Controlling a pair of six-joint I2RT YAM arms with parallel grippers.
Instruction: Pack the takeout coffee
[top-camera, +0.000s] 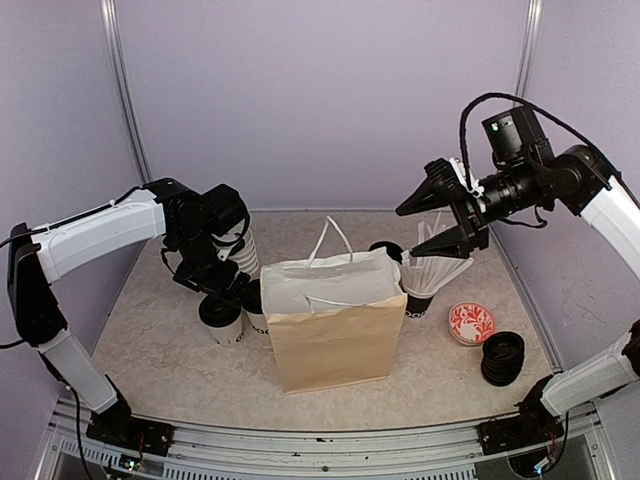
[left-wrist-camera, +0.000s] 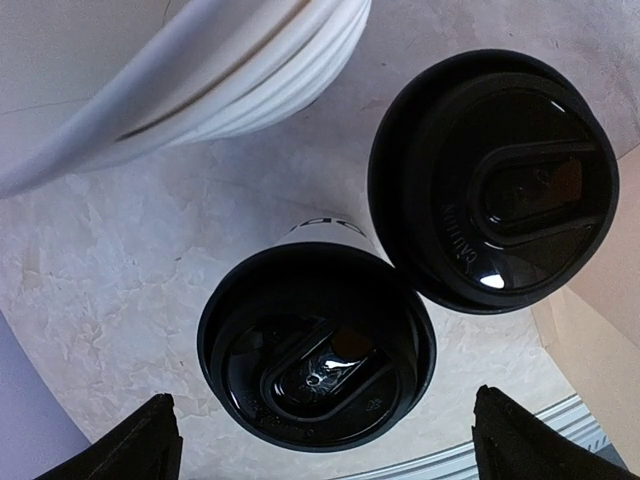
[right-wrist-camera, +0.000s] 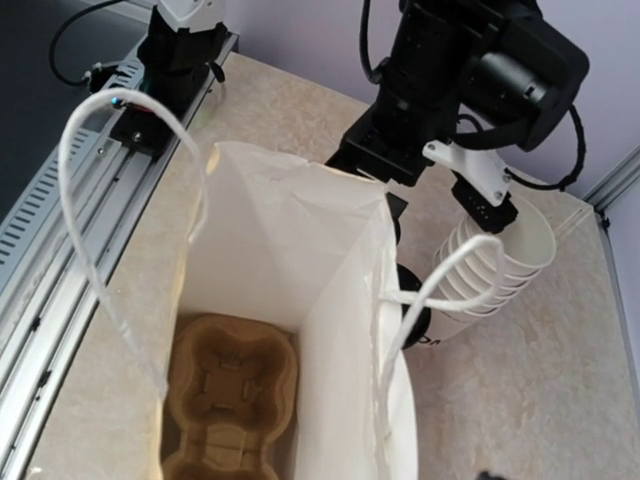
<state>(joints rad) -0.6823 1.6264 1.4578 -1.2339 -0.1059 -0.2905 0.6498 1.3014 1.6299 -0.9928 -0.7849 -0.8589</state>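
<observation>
**Light, crushable cups: take the wall, not the lid**

Both takeout coffees stand on the table at 9 o'clock from the paper bag (top-camera: 335, 340). In the left wrist view the nearer cup (left-wrist-camera: 315, 350) sits dead ahead, with the second cup (left-wrist-camera: 495, 180) at 1 o'clock of it, touching or nearly so. Your left gripper (left-wrist-camera: 325, 440) hangs over the nearer cup, fingers spread wide, holding nothing.

Expect thin paper walls that dent under a hard squeeze, and a glossy lid that could pop off (you cannot tell whether the cups are full). Take the tapered wall just under the lid rim, squeeze gently and keep the cup upright. The neighbouring cup leaves little finger room on that side.

Your right gripper (top-camera: 452, 215), jaws parted and empty, hovers at 3 o'clock of the bag. A cardboard tray (right-wrist-camera: 235, 400) lies at the bottom of the bag.
</observation>
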